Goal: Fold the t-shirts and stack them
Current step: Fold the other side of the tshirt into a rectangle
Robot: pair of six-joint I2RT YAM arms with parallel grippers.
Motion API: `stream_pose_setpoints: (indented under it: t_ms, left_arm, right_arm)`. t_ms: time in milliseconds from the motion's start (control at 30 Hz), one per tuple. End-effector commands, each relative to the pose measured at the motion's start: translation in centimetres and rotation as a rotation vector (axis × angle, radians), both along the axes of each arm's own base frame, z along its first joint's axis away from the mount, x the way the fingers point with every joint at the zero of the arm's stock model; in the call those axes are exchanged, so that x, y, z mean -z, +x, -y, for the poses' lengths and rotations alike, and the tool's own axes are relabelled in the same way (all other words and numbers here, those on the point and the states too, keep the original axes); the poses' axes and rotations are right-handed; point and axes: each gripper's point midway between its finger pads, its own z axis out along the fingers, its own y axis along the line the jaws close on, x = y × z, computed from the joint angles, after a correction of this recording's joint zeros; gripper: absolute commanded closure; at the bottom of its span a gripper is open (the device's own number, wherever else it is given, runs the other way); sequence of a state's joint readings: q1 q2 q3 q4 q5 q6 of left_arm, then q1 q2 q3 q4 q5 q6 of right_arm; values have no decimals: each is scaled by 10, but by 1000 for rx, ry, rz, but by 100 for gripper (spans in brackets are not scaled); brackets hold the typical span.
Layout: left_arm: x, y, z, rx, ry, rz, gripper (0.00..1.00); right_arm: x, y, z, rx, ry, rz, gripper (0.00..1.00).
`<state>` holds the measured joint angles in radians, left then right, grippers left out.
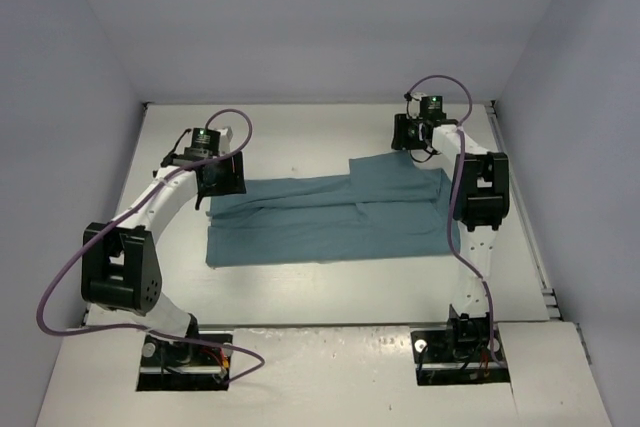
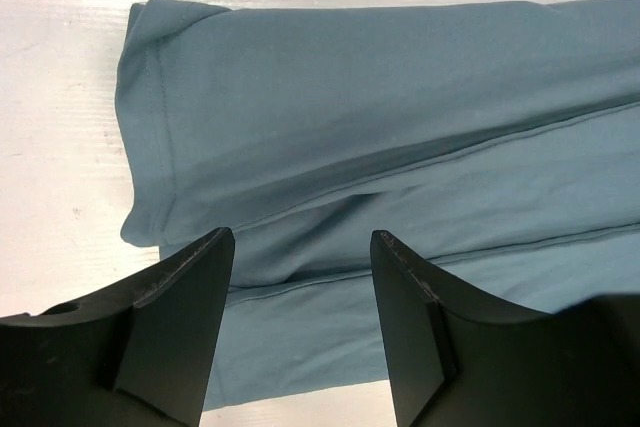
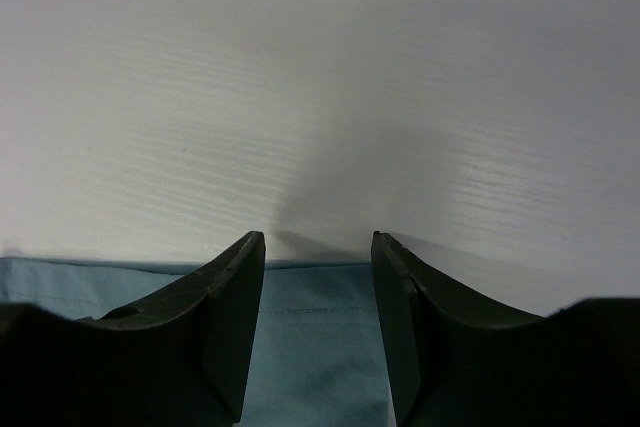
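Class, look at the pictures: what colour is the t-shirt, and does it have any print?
Plain teal t-shirt, no print; shows best in the left wrist view.

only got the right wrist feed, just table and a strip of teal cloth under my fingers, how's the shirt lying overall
observer: the t-shirt lies flat across the middle of the table, folded into a long band running left to right, with one flap reaching toward the far side on the right.
operator: so where am i on it
observer: your right gripper is at the far edge of that flap, at the shirt's right end.
operator: and the left arm
observer: the left gripper hangs over the shirt's left end, jaws open, nothing between them, with overlapping folded layers beneath.
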<state>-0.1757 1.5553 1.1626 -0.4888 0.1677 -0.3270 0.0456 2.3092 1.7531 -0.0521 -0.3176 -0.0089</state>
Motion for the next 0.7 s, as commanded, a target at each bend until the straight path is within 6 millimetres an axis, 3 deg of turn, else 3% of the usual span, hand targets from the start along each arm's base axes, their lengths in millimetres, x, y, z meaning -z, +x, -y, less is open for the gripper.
stream_pose_setpoints:
  t_ms: [0, 233, 467, 667]
  left_arm:
    - [-24, 3, 3, 26, -3, 77, 46]
    - [-20, 2, 3, 33, -3, 67, 46]
    - [-21, 1, 3, 43, 3, 70, 46]
    - [-19, -1, 4, 47, -1, 65, 46]
  right_arm:
    - [-11, 6, 11, 30, -55, 43, 59]
    - [-5, -11, 10, 18, -112, 19, 71]
    - [-9, -20, 11, 17, -140, 17, 63]
    - [-10, -24, 11, 19, -148, 13, 63]
